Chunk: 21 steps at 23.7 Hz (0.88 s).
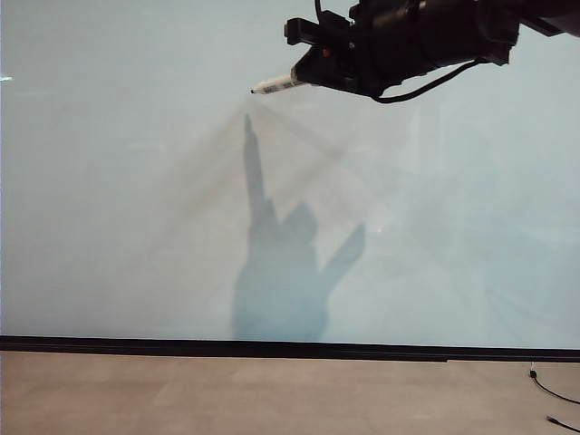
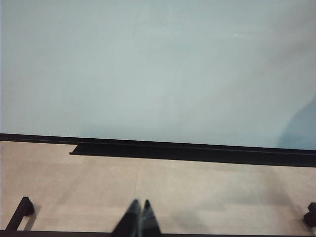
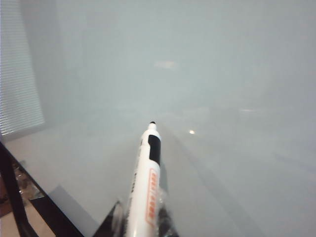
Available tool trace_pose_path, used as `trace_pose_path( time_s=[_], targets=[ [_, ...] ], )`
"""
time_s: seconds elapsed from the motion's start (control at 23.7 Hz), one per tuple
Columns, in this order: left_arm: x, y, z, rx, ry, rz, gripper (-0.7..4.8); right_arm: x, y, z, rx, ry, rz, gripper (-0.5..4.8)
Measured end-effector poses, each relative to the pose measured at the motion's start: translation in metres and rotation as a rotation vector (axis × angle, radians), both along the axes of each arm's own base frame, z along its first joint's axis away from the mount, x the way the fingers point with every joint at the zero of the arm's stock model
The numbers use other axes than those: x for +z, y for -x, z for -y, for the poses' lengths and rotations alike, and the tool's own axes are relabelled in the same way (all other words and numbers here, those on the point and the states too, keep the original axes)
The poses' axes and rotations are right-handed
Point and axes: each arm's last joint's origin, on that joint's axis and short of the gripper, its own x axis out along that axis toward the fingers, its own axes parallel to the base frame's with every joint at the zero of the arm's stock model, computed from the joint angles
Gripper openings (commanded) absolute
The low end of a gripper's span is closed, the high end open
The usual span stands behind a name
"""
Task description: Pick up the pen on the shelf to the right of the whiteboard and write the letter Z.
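The whiteboard (image 1: 136, 181) fills most of the exterior view, with a thin black strip (image 1: 272, 348) along its lower edge. At the top right my right gripper (image 1: 308, 77) is shut on the pen (image 1: 281, 85), a white marker whose dark tip (image 1: 253, 91) points left at the board. The tip's shadow lies a little below it, so the tip looks just off the surface. In the right wrist view the pen (image 3: 145, 182) runs out from my right gripper (image 3: 141, 212) toward the board (image 3: 222, 98). My left gripper (image 2: 140, 203) is shut and empty, low over the floor. No letter Z is in view.
The arm's dark shadow (image 1: 276, 281) falls on the middle of the board. Beige floor (image 1: 272, 394) lies below the strip, with a black cable (image 1: 553, 394) at the right. A black ledge (image 2: 148, 150) runs under the board in the left wrist view.
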Motion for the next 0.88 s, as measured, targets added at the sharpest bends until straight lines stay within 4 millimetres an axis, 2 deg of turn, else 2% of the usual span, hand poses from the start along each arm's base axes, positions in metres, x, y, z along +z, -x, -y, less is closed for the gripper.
trace_pose_path(
  time_s=[0.51,0.88],
  targets=[
    [0.000,0.000,0.000,0.000,0.000,0.000,-0.04,0.022,-0.006,-0.005,0.031,-0.034,0.058,-0.09],
    [0.000,0.000,0.000,0.000,0.000,0.000,-0.05,0.025,-0.010,-0.007,0.003,-0.022,0.032,-0.09]
  ],
)
